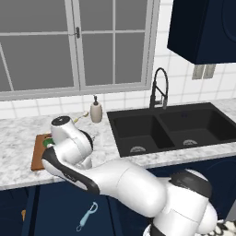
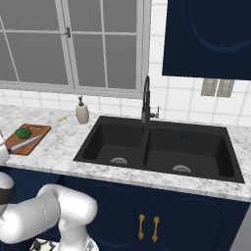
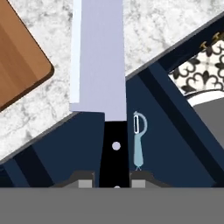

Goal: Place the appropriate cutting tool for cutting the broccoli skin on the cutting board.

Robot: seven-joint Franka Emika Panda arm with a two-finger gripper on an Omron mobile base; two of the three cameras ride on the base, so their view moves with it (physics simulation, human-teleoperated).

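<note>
1. In the hand view the gripper [image 3: 113,178] sits at the bottom centre, its two dark finger tips [image 3: 85,179] pressed against either side of the black handle of the knife [image 3: 101,57]; it is grasping the knife.
2. The knife's broad silver blade runs from the middle of that frame up past the top edge, over the marble counter [image 3: 153,30], whose front edge crosses the frame on a diagonal.
3. A corner of the cutting board [image 3: 19,61] fills the upper left of the hand view, just beside the blade; whether they overlap cannot be told.
4. In the right base view the board [image 2: 27,139] lies at the left edge of the frame on the counter, the broccoli [image 2: 22,132] resting on its far part and the knife [image 2: 25,143] slanting across it below the broccoli.
5. In the left base view the arm covers most of the board [image 1: 38,154], at the middle left; a bit of green broccoli [image 1: 47,143] peeks out beside the arm.
6. The light blue peeler [image 1: 86,215] lies in the open navy drawer at the bottom of the left base view, below the counter; in the hand view it [image 3: 139,139] appears just right of the knife handle.
7. A soap dispenser [image 1: 96,110] stands at the back of the counter, left of the black double sink [image 1: 175,126] and faucet [image 1: 159,87].
</note>
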